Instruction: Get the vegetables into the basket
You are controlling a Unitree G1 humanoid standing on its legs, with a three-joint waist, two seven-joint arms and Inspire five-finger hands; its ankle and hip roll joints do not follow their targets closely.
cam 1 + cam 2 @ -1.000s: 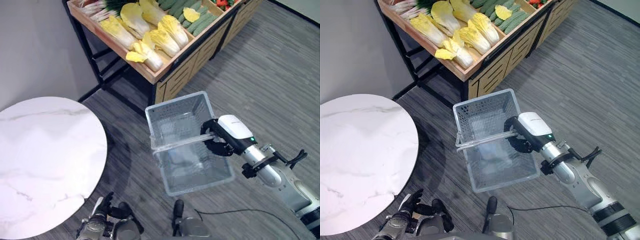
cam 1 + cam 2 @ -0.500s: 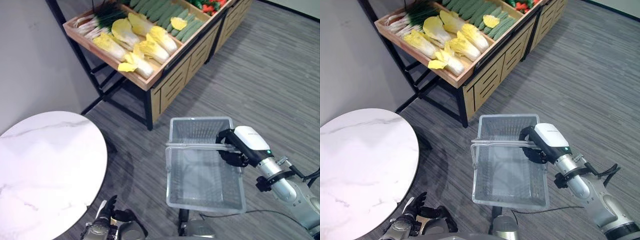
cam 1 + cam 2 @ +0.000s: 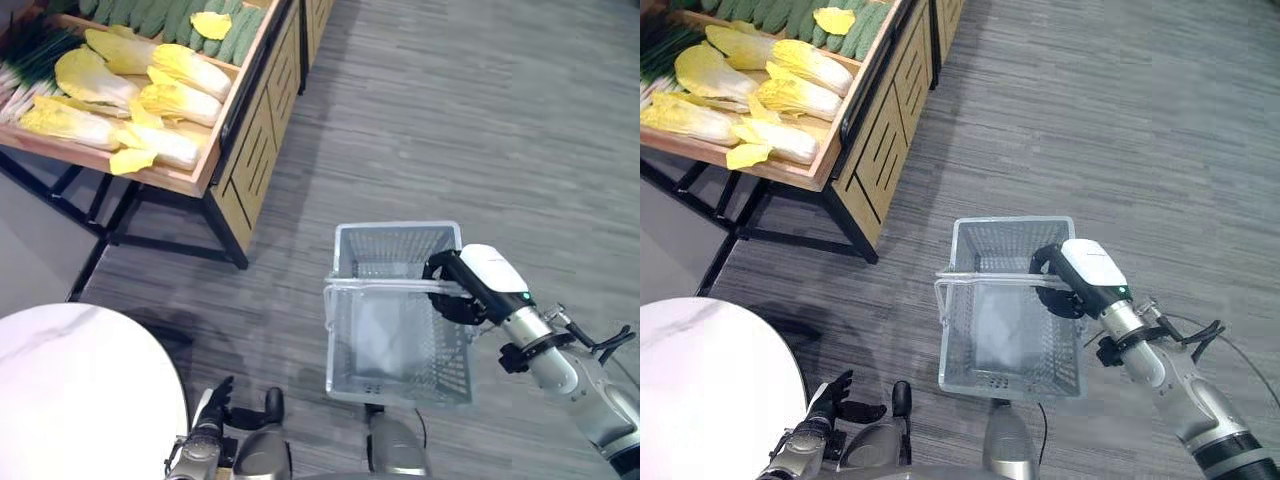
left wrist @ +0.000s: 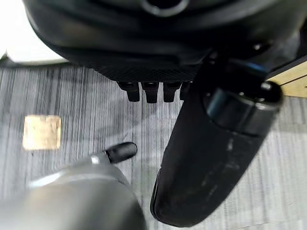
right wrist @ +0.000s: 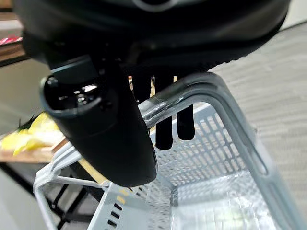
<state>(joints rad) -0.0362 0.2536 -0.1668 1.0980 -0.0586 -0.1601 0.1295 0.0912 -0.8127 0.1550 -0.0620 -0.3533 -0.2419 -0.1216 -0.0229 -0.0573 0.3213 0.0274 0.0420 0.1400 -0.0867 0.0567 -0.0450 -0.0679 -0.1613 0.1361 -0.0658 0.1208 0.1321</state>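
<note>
Even, bright indoor light, soft shadows; wrist views blurred up close.

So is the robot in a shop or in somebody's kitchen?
Probably a shop, or a room set up like one. A wooden display stand holds yellow-leafed cabbages and green cucumbers, and the right hand carries a clear plastic shopping basket over grey wood-look flooring.

The right hand (image 3: 482,283) is dark, with a smooth white cover over its back that bears a small green light. Behind it, the right arm (image 3: 562,366) is silver-grey metal with a black collar at the wrist. Seen close, its thumb (image 5: 106,136) is thick, rounded and glossy black, and its fingers (image 5: 163,130) are slim black bars. The left hand (image 3: 206,418) is dark on a grey wrist, with the same bulky black thumb (image 4: 211,160) and black fingers (image 4: 151,91).
</note>
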